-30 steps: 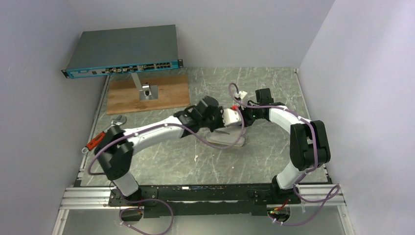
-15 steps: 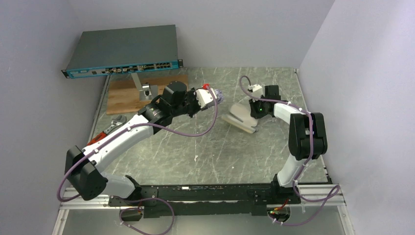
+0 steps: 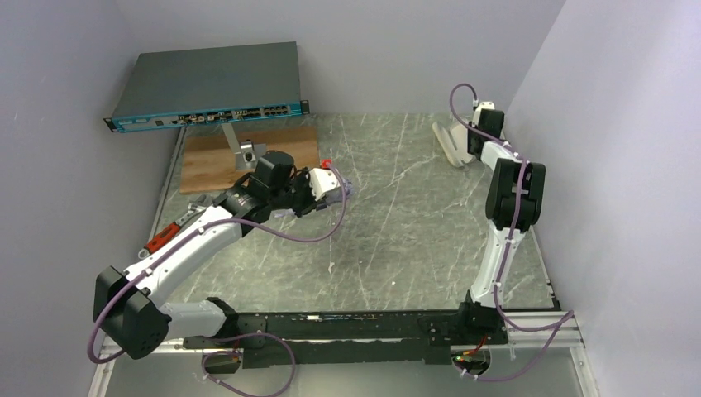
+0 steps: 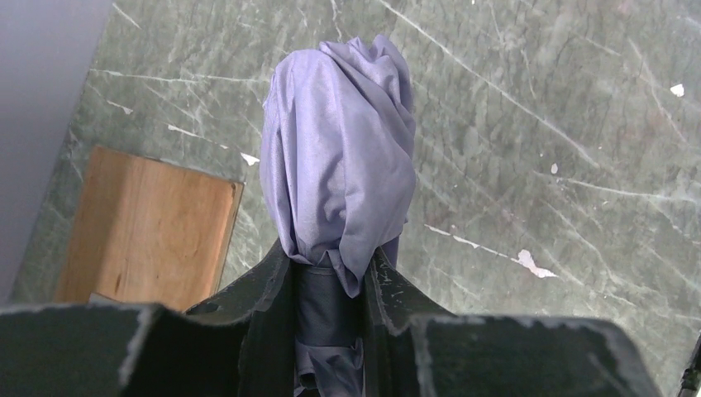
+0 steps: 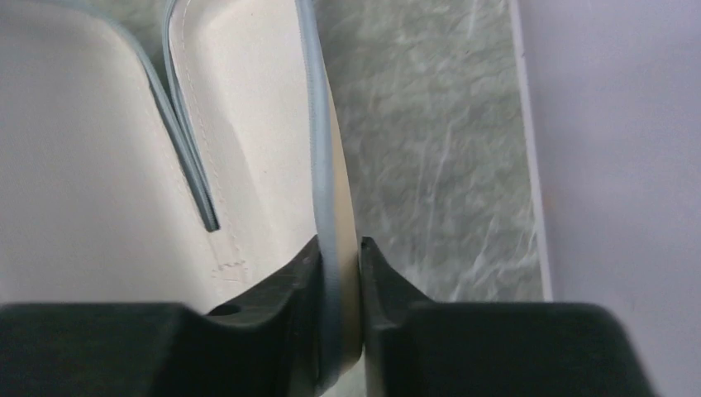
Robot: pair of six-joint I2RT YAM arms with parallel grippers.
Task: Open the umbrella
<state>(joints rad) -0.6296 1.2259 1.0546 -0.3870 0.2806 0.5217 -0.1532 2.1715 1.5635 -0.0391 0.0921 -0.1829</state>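
Note:
The umbrella (image 4: 339, 149) is a folded bundle of lavender-grey cloth with a dark inner layer. It sticks out forward from my left gripper (image 4: 331, 258), which is shut on its lower end. In the top view the left gripper (image 3: 335, 187) holds the umbrella (image 3: 344, 189) above the table, left of centre and near the wooden board. My right gripper (image 5: 337, 246) is shut on the rim of an open cream case (image 5: 99, 165) with a grey zip edge. In the top view the right gripper (image 3: 464, 141) holds this case (image 3: 446, 142) at the far right corner.
A network switch (image 3: 207, 83) juts out over the back left. Below it lies a wooden board (image 3: 281, 161) with a metal stand (image 3: 247, 154). A wrench (image 3: 196, 206) and a red-handled tool (image 3: 160, 236) lie at the left edge. The right wall is close to the right arm.
The two arms have pulled apart. The right one carried the cream case from the middle to the far right corner. The left one drew back to the left with the umbrella bundle.

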